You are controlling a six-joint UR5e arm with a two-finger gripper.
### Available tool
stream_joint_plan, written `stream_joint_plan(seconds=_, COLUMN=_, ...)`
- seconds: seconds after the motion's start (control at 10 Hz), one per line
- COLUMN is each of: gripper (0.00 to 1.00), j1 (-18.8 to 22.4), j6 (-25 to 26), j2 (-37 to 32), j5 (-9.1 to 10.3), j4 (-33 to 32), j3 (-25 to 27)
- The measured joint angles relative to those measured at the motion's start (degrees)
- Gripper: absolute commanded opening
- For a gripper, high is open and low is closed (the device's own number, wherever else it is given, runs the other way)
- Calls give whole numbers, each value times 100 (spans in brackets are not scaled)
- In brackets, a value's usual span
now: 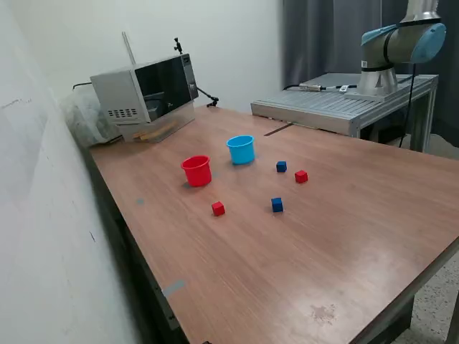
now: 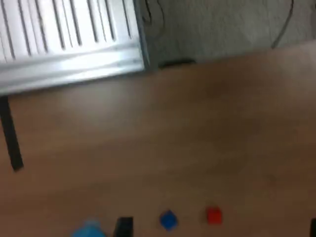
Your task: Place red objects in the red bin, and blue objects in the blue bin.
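Note:
On the wooden table (image 1: pixel 344 236) the red bin (image 1: pixel 196 170) and the blue bin (image 1: pixel 242 149) stand upright side by side. One blue cube (image 1: pixel 281 166) and one red cube (image 1: pixel 301 176) lie to the exterior view's right of the blue bin. Nearer the front are another red cube (image 1: pixel 218 208) and another blue cube (image 1: pixel 277 205). The blurred wrist view shows a blue cube (image 2: pixel 168 219), a red cube (image 2: pixel 213 216) and a sliver of the blue bin (image 2: pixel 89 230). Only two dark tips of my gripper (image 2: pixel 218 231) show, far apart and holding nothing. The exterior view does not show the gripper.
A grey microwave-like box (image 1: pixel 147 93) stands at the table's far corner. The arm's base (image 1: pixel 393 43) rises from a ribbed metal platform (image 1: pixel 337 104) behind the table, which the wrist view also shows as a ribbed metal platform (image 2: pixel 69 44). A white wall (image 1: pixel 43 215) runs along the exterior view's left.

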Motion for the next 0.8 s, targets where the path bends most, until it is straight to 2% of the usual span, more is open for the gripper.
stream_joint_plan(seconds=0.2, gripper=100, j1=174, j6=-20, j2=114, j5=136, j4=-1013, j3=-70)
stream_joint_plan(seconds=0.4, gripper=100, j1=387, j6=-64, j2=475, j5=176, j4=-1690, j3=21)
stream_joint_plan(seconds=0.5, gripper=100, j1=431, j6=-74, j2=715, j5=185, j4=-2015, j3=255)
stream_joint_plan(seconds=0.8, gripper=100, j1=405, j6=-78, j2=1444, j5=184, j4=-3390, j3=1408)
